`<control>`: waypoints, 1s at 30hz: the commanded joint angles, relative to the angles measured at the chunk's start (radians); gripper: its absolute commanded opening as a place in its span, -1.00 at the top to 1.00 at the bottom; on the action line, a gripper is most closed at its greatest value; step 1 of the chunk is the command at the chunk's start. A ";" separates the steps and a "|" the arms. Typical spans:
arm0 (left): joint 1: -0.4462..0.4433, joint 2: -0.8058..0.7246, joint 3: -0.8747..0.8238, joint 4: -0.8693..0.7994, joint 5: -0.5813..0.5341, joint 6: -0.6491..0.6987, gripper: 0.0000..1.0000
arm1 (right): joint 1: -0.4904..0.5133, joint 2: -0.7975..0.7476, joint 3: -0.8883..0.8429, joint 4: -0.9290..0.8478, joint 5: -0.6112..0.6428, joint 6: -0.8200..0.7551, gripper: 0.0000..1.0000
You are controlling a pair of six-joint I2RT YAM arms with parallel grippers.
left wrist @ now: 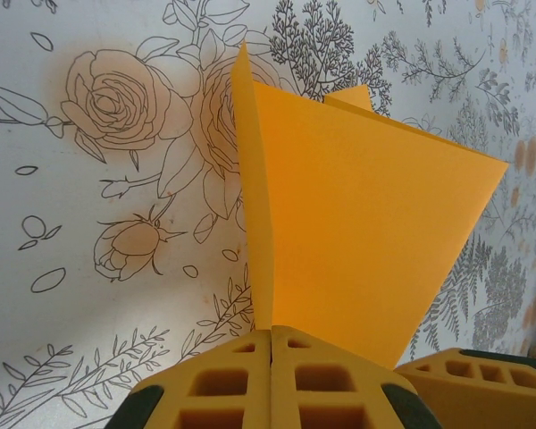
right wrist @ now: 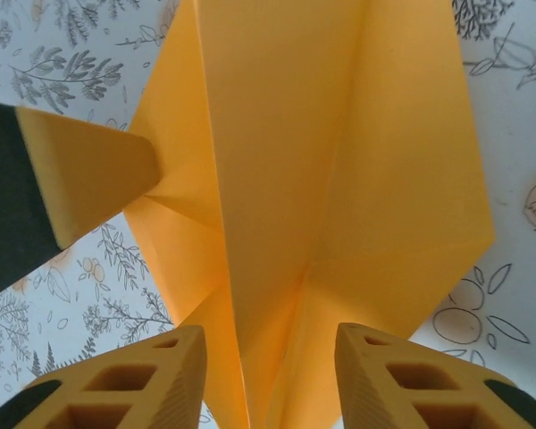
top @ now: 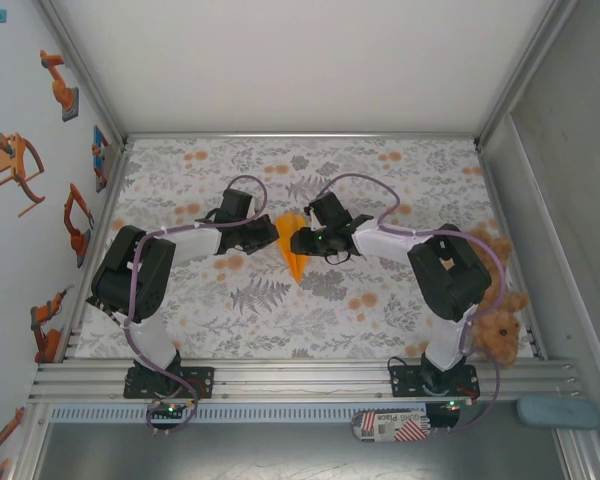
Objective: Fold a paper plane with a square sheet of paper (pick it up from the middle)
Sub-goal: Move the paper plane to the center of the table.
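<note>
Paper plane (top: 294, 246) is sitting in the middle of the table, over the floral cloth (top: 380, 300), right between my two claws. From above I am seeing it as a narrow orange-yellow dart with its point aimed toward the arm bases; whether that point is touching the cloth I cannot tell.

The left claw (top: 271, 236) is reaching in from the left, and through its wrist camera I am watching its two yellow fingers (left wrist: 223, 384) pressing flat together, with the folded edge of the paper coming straight up out of the seam between them. So the left side is pinching the plane, and the sheet is fanning out wide above the grip, with a sharp crease down its left side.

The right claw (top: 300, 243) is coming in from the right, just beside the left one. In its own view its fingers (right wrist: 152, 380) are standing apart, at a middling width, with the plane's centre fold running down into the gap. I am seeing bare space on both sides of the fold, so this claw is straddling the paper and not squeezing it. One finger of the left claw is showing at the left of that view, touching the plane's side flap.

A brown teddy (top: 497, 330) is lying at the right edge of the cloth, beside the right arm, well apart from the paper
</note>
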 commanded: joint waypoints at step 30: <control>0.002 0.022 0.016 -0.012 0.035 0.012 0.96 | 0.029 0.081 0.075 -0.064 -0.050 -0.093 0.04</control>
